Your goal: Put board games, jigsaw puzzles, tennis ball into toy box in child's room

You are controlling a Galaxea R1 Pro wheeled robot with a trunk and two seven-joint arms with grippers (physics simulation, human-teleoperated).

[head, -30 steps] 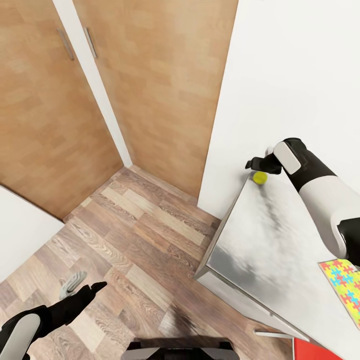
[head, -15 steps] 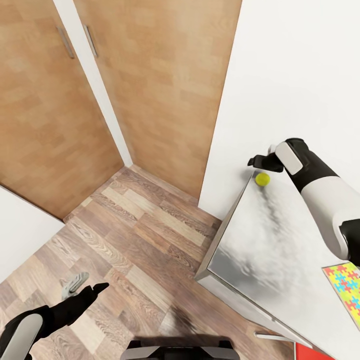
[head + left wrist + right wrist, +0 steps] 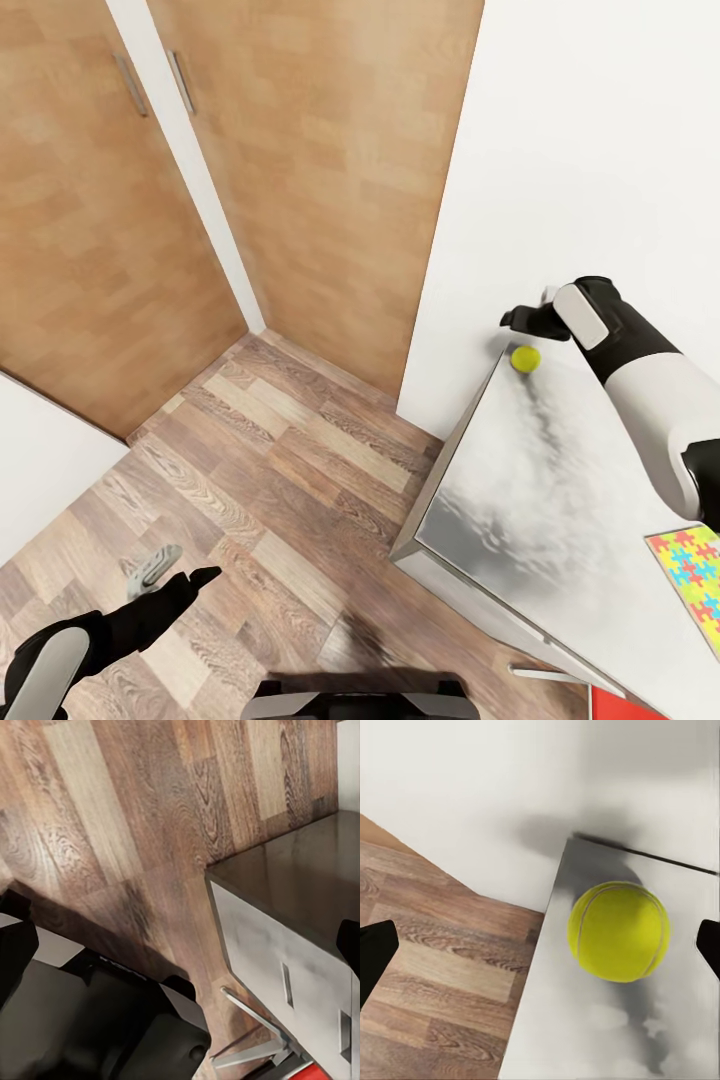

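The tennis ball [image 3: 525, 358] is sitting at the far corner of the surface [image 3: 540, 480], close to the wall and the edge — so the grasp is calling for a straight, gentle descent with the fingers straddling the ball evenly, since a nudge could likely roll it off onto the floor. The right end effector [image 3: 524, 320] is hovering just above it, fingers spread wide and holding nothing. The left end effector [image 3: 165, 575] is hanging open over the wood floor, empty. One puzzle [image 3: 693, 580] is lying nearer the robot.

A home bedroom: wardrobe doors [image 3: 300, 180], wood-plank floor [image 3: 270, 480], a jigsaw puzzle [image 3: 692, 580] on the desk [image 3: 540, 500].
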